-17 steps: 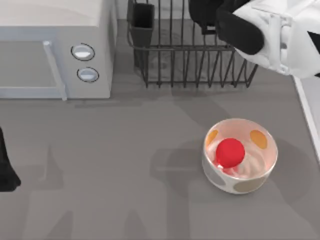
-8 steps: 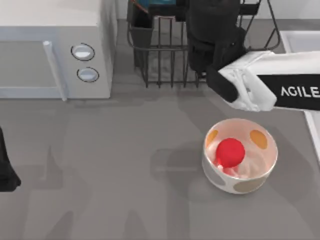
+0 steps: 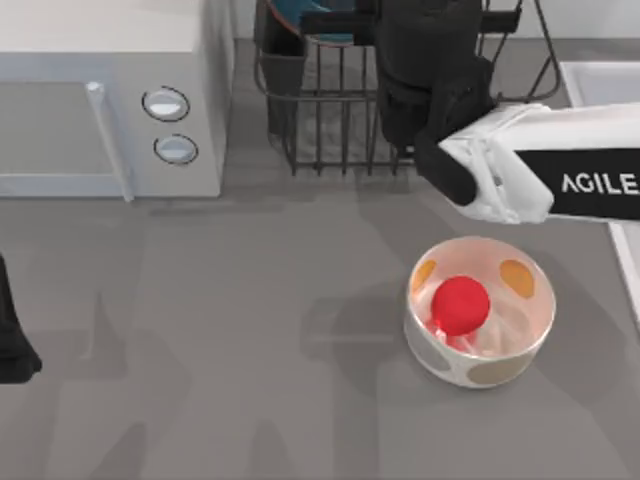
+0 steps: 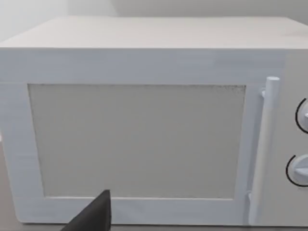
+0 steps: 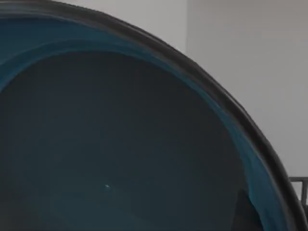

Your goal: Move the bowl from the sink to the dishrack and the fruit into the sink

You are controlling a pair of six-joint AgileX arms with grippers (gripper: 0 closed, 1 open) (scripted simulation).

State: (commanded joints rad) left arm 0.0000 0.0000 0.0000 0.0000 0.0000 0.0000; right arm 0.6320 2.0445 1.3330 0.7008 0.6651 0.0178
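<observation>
Reaching over the black wire dishrack [image 3: 340,110] at the far edge of the table, my right gripper [image 3: 425,60] is hanging above the upright bars, its dark body covering the rack's right half in the top view. Whether its fingers are clenched or released, I cannot tell. A sliver of the teal-blue round bowl [image 3: 305,10] is showing at the rack's far side, just beside the dark square utensil cup [image 3: 284,45]; the bowl's curved blue inside [image 5: 115,144] is looming close in the right wrist view. I cannot tell whether it is resting on the bars.

On the grey tabletop [image 3: 250,330], the small glossy red fruit [image 3: 460,304] is sitting inside the white bowl with orange and grey spots [image 3: 480,310], well apart from the rack. A strip of the pale sink's rim [image 3: 600,80] is showing at the table's right.

My left arm [image 3: 12,335] is sitting parked at the left edge, its wrist camera facing the white microwave-like box [image 4: 144,125].
</observation>
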